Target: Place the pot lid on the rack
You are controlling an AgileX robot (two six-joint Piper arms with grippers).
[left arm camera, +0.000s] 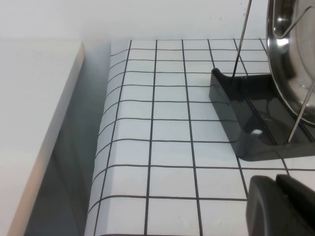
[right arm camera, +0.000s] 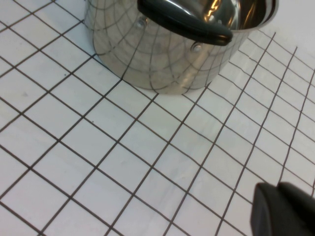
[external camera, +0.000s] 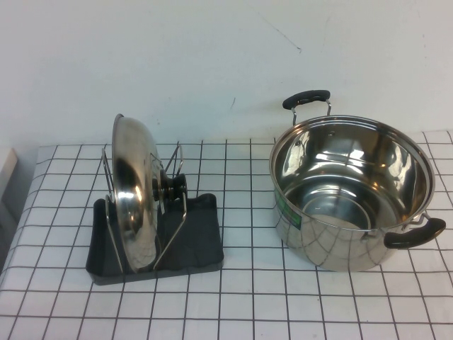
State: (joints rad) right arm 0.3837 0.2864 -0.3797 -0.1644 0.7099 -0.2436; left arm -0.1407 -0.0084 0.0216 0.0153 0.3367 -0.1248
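Observation:
The pot lid point(external camera: 134, 191) stands on edge in the rack point(external camera: 202, 244), leaning between the silver wire uprights, with its black knob point(external camera: 175, 185) facing the pot. No gripper touches the lid. Neither arm shows in the high view. In the left wrist view my left gripper point(left arm camera: 276, 183) is shut and empty, low over the cloth beside the rack point(left arm camera: 241, 118), with the lid's rim point(left arm camera: 290, 54) beyond it. In the right wrist view my right gripper point(right arm camera: 278, 189) is shut and empty over the cloth, a short way from the pot point(right arm camera: 162, 59).
The deep steel pot point(external camera: 350, 191) with two black handles stands open on the right of the checked cloth point(external camera: 248, 297). A white wall rises behind. A white board point(left arm camera: 34, 113) runs along the table's left edge.

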